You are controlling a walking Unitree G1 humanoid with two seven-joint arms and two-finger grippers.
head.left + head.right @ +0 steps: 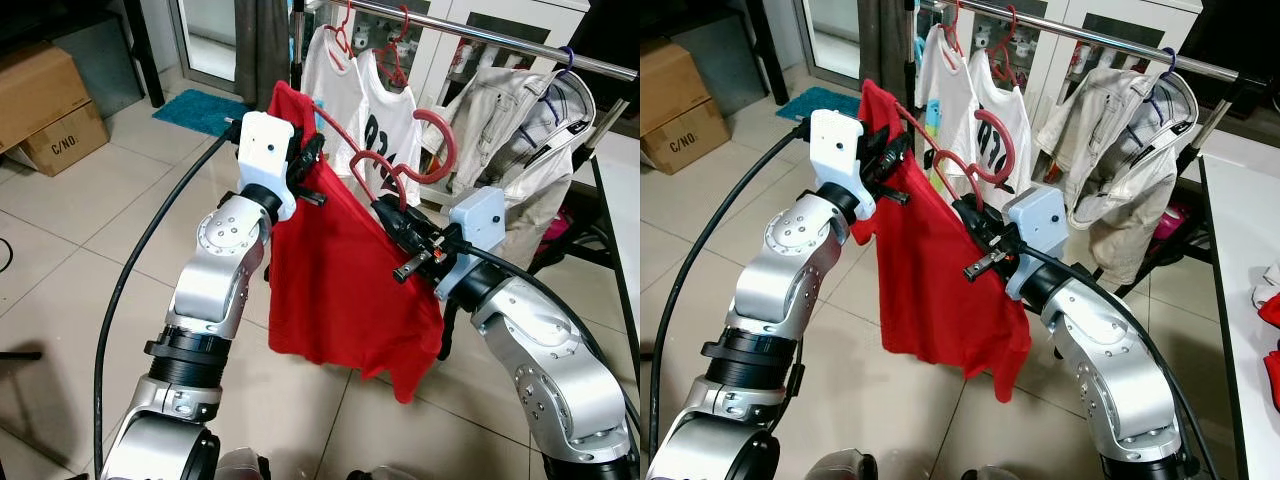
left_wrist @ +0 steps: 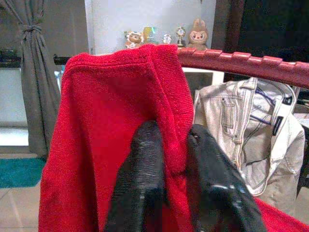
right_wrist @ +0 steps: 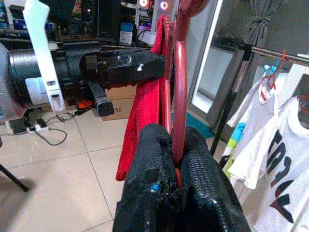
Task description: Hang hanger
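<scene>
Red hanger [image 1: 395, 165] with red shirt [image 1: 340, 280] — left gripper [image 2: 169, 150] clamped on shirt shoulder, right gripper [image 3: 176, 145] clamped on hanger neck, below rail [image 1: 480, 35].

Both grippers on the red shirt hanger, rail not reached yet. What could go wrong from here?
1. The left gripper pinches only a fold of the red shirt at the shoulder, so the cloth may slide off the hanger.
2. The rail already holds white shirts and a pale jacket; the hook could snag them.
3. The right gripper clamps the hanger's thin bar, so it might twist.
</scene>
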